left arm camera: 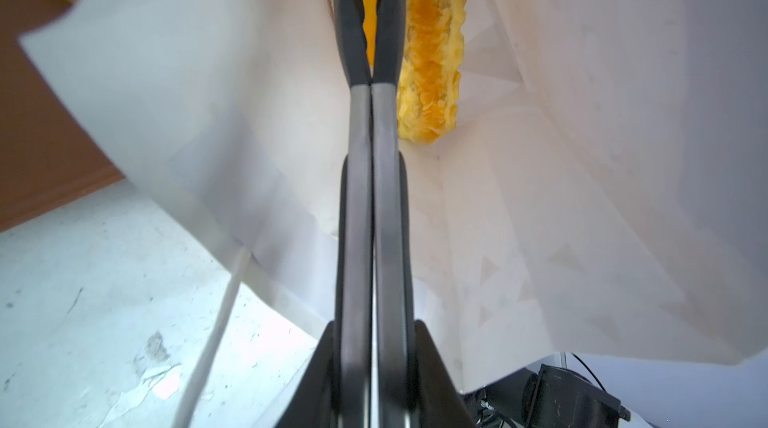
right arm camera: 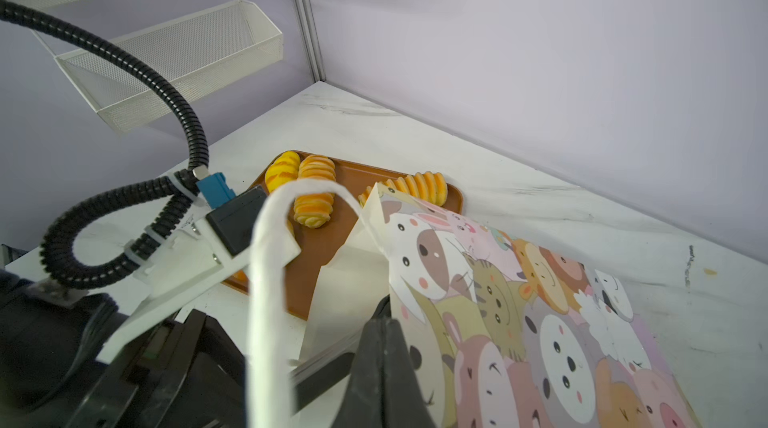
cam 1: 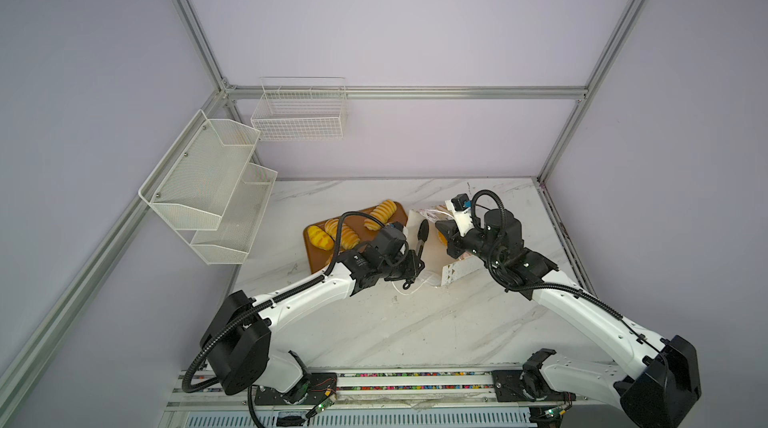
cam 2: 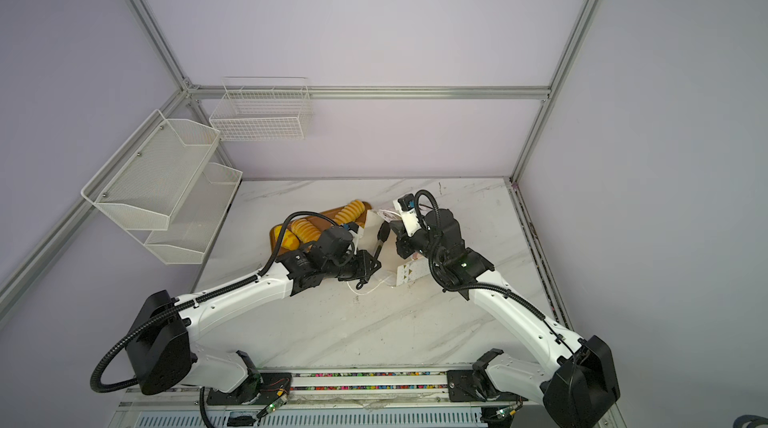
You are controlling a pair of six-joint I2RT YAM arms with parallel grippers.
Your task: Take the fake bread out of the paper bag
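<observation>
On your marble bench [cam 1: 415, 322], the paper bag [right arm camera: 540, 322], printed with pastel animal faces, lies on its side next to the brown tray [cam 1: 318, 258] of ridged golden loaves [cam 1: 383, 209]. Your right end effector [right arm camera: 384, 322] pinches the bag's upper edge. Your left end effector [left arm camera: 372, 347] squeezes tongs [left arm camera: 370, 197] nearly closed inside the white interior, beside one yellow, orange-centred fake bread [left arm camera: 432, 60].
</observation>
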